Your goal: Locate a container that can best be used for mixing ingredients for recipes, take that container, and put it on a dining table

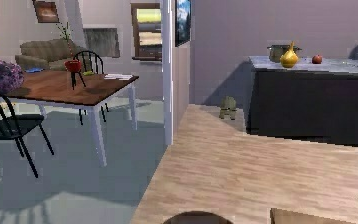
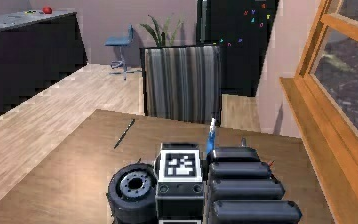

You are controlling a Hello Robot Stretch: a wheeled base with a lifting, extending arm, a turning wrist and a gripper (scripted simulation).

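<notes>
Drive toward the dark worktop (image 1: 307, 105), avoiding the near wooden worktop (image 1: 237, 170), and inspect the greyish vessel (image 1: 276, 50) by the yellow vase (image 1: 289, 58). Cannot tell whether the pincer (image 2: 135, 190) is spread or pressed together.

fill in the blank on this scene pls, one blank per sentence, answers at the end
The small round thing beside the yellow vase on the counter is ___.
The chair at the wooden table has a ___ back.
The dining table under the potted plant has ___ legs.
Missing: red, striped, white.
</notes>
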